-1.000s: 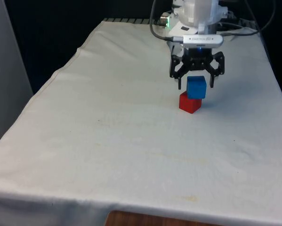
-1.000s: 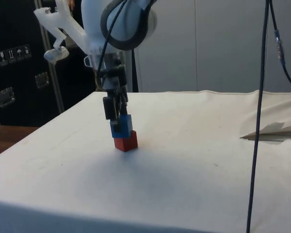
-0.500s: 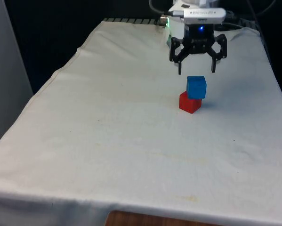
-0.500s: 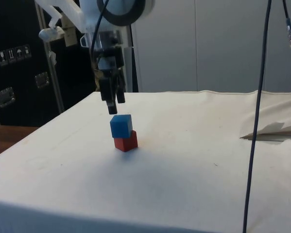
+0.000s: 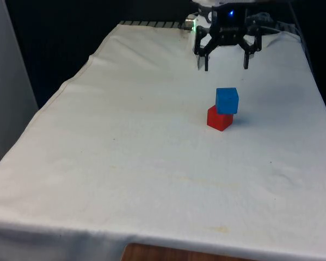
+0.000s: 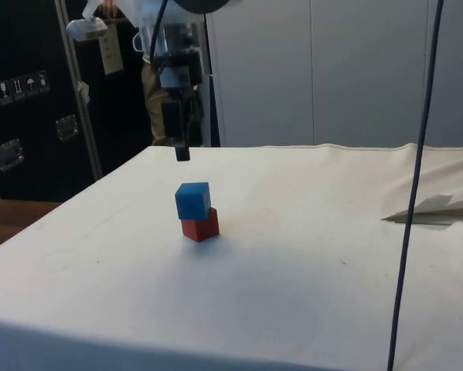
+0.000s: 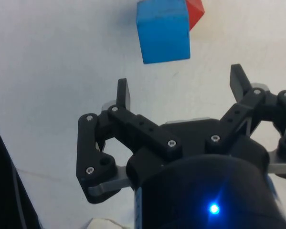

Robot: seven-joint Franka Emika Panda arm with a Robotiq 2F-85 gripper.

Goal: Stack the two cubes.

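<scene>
The black two-finger claw (image 5: 226, 66) hangs empty with its fingers spread wide, well above the small blue cube (image 5: 227, 100), which sits on the small red cube (image 5: 219, 118) on the white-clothed table (image 5: 124, 163).

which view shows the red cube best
The side view: the red cube shows two faces under the blue cube. The front view shows it too, sticking out toward that view's left. In the wrist view it is a red corner behind the blue one. The gripper hangs open above.
</scene>
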